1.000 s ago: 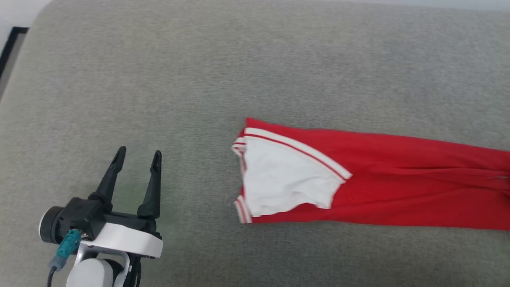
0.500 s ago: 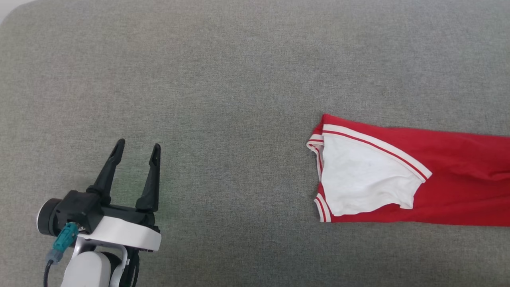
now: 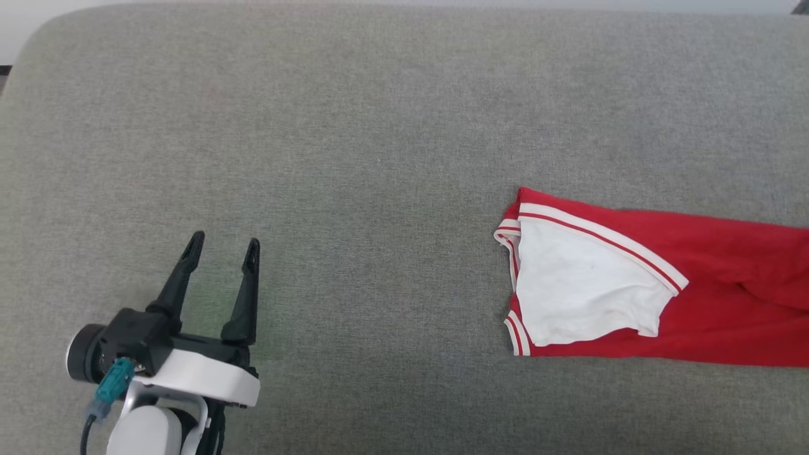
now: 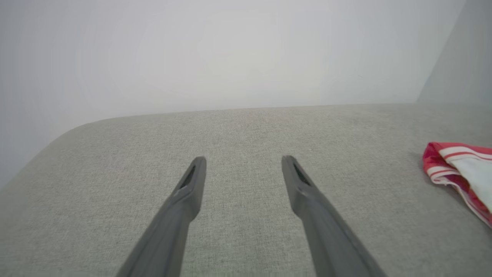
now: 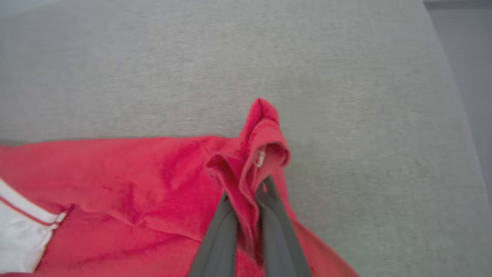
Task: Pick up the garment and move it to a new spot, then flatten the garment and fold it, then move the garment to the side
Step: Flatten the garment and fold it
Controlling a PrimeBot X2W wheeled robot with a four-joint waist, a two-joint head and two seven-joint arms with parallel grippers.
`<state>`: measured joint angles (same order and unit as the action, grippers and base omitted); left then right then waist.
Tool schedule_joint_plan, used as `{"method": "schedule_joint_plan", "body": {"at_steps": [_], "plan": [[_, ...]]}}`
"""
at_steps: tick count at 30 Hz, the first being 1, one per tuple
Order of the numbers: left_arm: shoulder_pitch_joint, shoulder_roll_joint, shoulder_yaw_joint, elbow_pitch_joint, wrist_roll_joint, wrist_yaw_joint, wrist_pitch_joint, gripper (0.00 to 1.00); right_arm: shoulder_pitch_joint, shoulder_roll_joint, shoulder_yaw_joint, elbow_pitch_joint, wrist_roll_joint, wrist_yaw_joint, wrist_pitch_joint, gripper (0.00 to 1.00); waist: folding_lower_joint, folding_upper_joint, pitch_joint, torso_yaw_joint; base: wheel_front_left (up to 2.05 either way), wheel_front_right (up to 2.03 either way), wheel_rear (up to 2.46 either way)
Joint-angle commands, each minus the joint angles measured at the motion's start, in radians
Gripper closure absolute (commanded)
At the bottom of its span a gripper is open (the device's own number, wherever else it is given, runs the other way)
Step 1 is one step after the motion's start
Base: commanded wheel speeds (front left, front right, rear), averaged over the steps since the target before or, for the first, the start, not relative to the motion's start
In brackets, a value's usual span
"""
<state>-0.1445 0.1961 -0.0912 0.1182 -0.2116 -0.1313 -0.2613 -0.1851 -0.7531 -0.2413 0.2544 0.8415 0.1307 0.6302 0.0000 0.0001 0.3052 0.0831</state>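
The right gripper (image 5: pixel 250 192) was pressed together on a bunched fold of the garment (image 3: pixel 695 303), pinching red cloth at its right-hand end, with a small peak of fabric standing up above the fingers. A grip at one end, I judge, suited dragging the piece over the grey cushion (image 3: pixel 379 126) to a new spot: the rest trailed out low and long to the left of the held fold. The garment lay on the right side of the cushion, roughly midway between its near and far edges, and the white panel (image 3: pixel 581 284) formed its left end. The left gripper (image 3: pixel 224 239) hung at the near left, well apart from the cloth, its fingers spread wide and holding nothing. It was probably parked there so as not to snag the cloth, and it stood ready for the flattening. Counted: one garment, one white panel in sight, one cushion, two grippers with two dark fingers each; the stripe bands were too folded to count
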Motion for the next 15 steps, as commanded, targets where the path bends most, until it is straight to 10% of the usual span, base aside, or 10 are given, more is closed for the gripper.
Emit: {"method": "schedule_joint_plan", "body": {"at_steps": [1, 15], "plan": [[0.007, 0.002, 0.002, 0.003, 0.012, 0.002, -0.005, 0.00, 0.014, 0.014, 0.015, -0.033, 0.011, 0.000, 0.005, 1.00, 0.0000, -0.0001, -0.006, 0.005, 0.00, 0.00, 0.00], [0.027, -0.045, 0.011, 0.039, -0.012, 0.002, -0.005, 0.00, -0.018, 0.086, 0.288, -0.397, 0.035, 0.000, 0.116, 1.00, 0.0000, -0.0001, -0.040, 0.082, 0.00, 0.00, 0.00]]}}
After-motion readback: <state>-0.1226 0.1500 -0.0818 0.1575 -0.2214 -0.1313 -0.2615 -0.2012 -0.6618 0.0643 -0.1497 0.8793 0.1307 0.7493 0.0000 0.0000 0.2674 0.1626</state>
